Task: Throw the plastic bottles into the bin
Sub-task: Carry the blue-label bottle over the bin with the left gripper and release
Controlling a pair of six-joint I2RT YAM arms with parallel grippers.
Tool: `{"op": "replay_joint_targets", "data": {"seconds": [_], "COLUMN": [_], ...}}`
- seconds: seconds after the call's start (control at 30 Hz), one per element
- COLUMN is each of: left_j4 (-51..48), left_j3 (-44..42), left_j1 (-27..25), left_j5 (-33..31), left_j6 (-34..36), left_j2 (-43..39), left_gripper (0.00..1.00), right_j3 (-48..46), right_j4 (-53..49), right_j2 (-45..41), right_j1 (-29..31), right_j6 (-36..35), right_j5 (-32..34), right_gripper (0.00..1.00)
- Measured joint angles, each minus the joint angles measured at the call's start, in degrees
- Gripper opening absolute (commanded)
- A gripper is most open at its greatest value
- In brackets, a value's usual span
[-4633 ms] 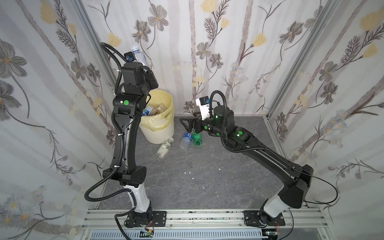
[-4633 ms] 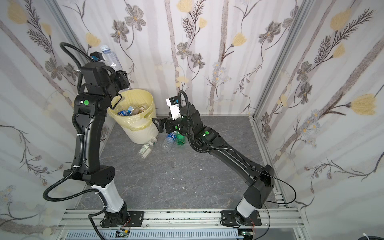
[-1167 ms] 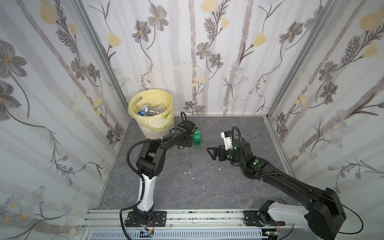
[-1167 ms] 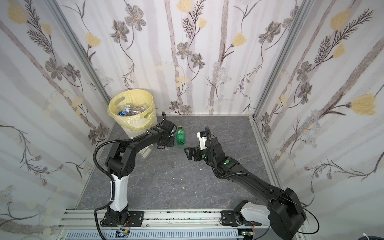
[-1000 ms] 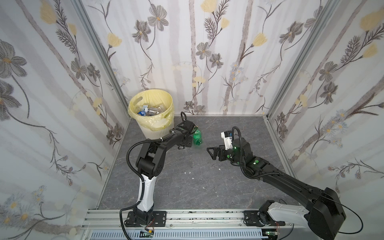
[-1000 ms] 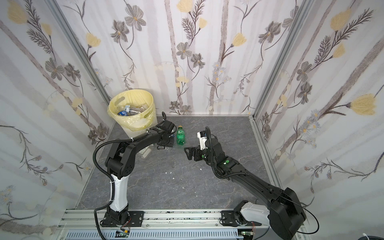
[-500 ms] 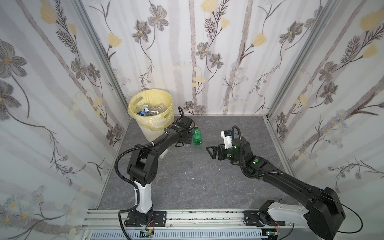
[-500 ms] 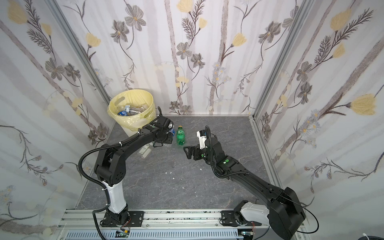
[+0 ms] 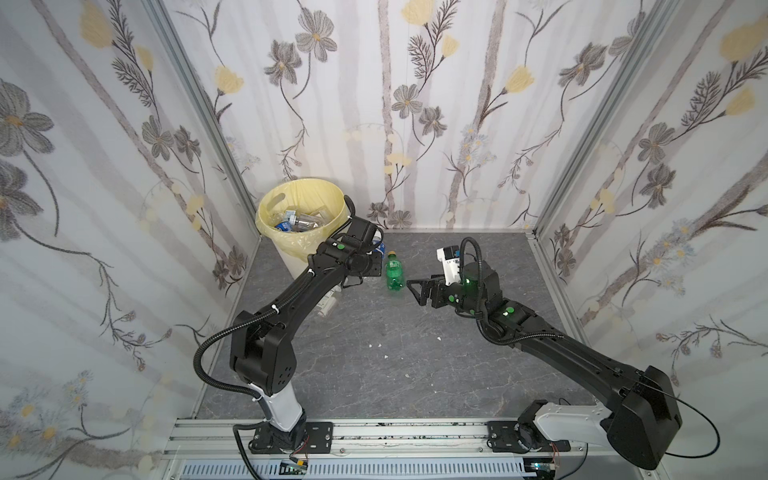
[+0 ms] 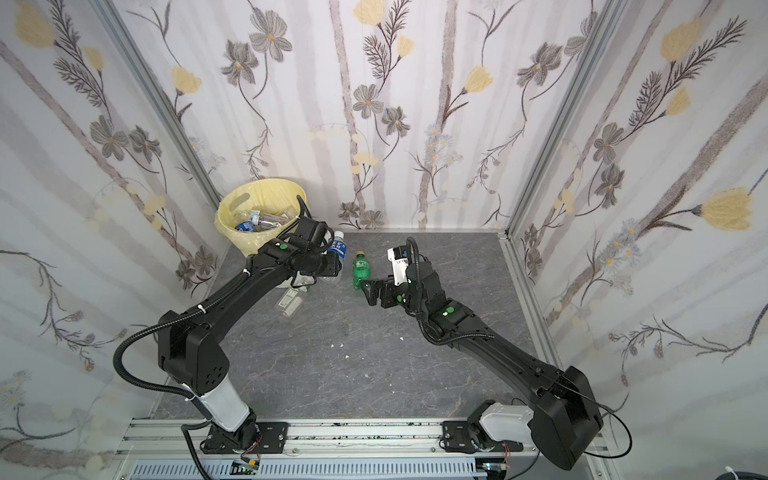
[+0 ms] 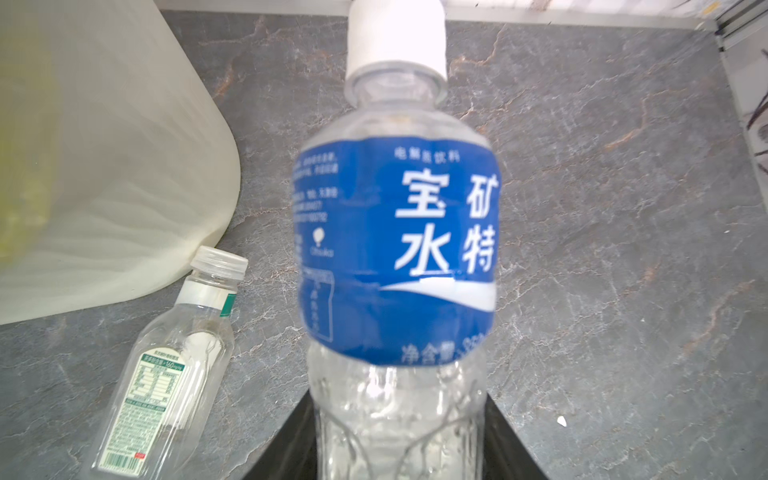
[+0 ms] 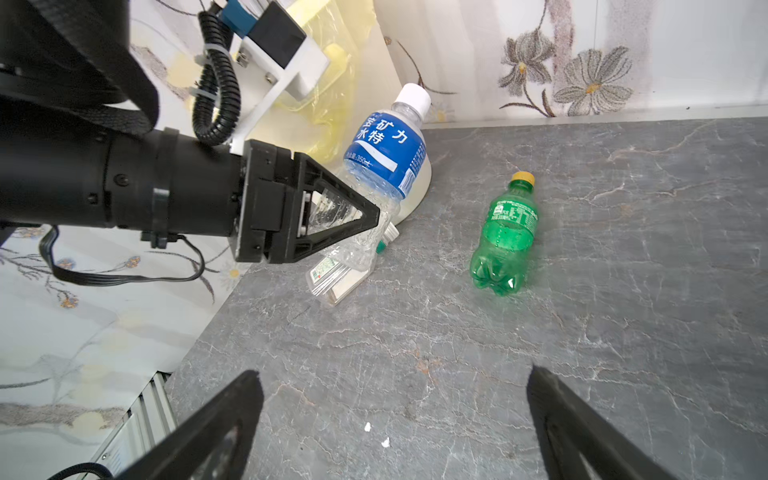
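Top views, bin (image 9: 286, 249): cream, lined with a yellow bag, standing in the back left corner.
Top views, bottles in the bin (image 9: 297, 220): mostly clear, piled below the rim.
Top views, green bottle (image 9: 394, 274): yellow cap, lying on the grey floor (image 9: 415, 365) near the bin.
Top views, right gripper (image 9: 415, 293): jaws spread wide and empty, just beside the green bottle.
Left wrist, blue-labelled bottle (image 11: 395, 257): clear, white cap, crumpled lower half.
Left wrist, clear bottle (image 11: 166, 374): green-white label, lying at the bin's foot.
Right wrist, left gripper (image 12: 365, 226): clamped on the blue-labelled bottle's lower half, cap tilted up beside the bin.

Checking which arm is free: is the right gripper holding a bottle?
No, the right gripper stands open and empty, with the green bottle apart from it, untouched.
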Motion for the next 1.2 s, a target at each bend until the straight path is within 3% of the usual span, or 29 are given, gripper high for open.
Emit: {"op": "replay_joint_targets", "data": {"seconds": [0.37, 0.83, 1.0, 1.2], "left_j4": [-2.64, -4.90, -2.73, 2.75], "left_j3": [12.11, 26.51, 33.05, 33.20], "left_j1": [0.94, 8.83, 9.33, 12.00], "left_j5": [-5.01, -14.23, -18.03, -19.37], "left_j6": [0.48, 3.37, 4.98, 6.38], "left_j2": [-4.98, -9.92, -11.89, -12.57], "left_gripper": [0.48, 0.48, 0.48, 0.53], "right_j3": [9.66, 20.35, 21.57, 21.75], "right_j4": [-0.28, -1.31, -2.08, -3.10], "right_j2": [3.72, 8.61, 10.64, 11.17], "right_j1": [2.69, 6.16, 6.82, 7.10], "right_j6": [-1.75, -3.63, -3.87, -4.02], "right_j5": [-0.57, -0.37, -0.35, -0.33], "right_gripper": [1.00, 1.00, 1.00, 1.00]}}
